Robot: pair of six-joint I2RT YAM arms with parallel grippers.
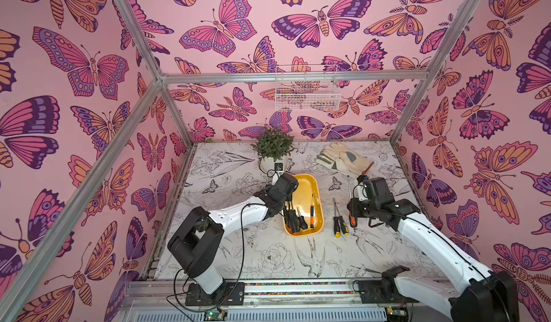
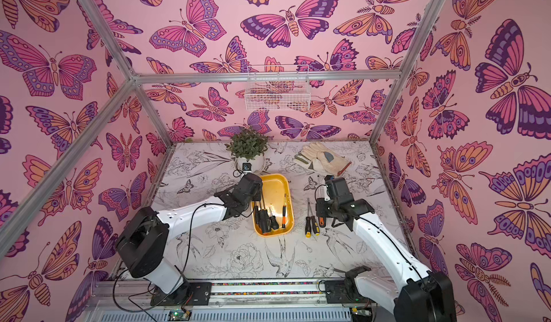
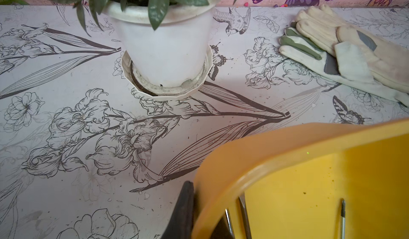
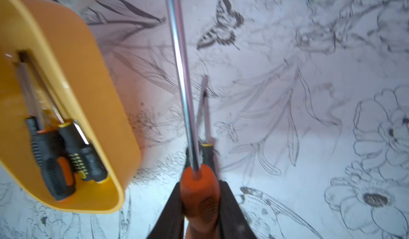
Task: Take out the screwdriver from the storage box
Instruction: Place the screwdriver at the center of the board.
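The yellow storage box (image 1: 304,186) (image 2: 272,190) lies mid-table. It holds several screwdrivers (image 1: 298,222), most with black handles, and a slim orange one (image 1: 312,213). My left gripper (image 1: 286,207) (image 3: 200,204) is shut on the box's left rim (image 3: 243,160), one finger outside the wall and one inside. My right gripper (image 1: 353,216) (image 4: 200,189) is shut on the orange handle of a long-shafted screwdriver (image 4: 200,195) (image 1: 349,186), held just right of the box (image 4: 66,60) above the table. Two yellow-and-black screwdrivers (image 1: 340,228) lie on the table beside it.
A potted plant (image 1: 272,146) in a white pot (image 3: 166,49) stands just behind the box. Pale work gloves (image 1: 343,159) (image 3: 345,49) lie at the back right. A white wire basket (image 1: 307,92) hangs on the back wall.
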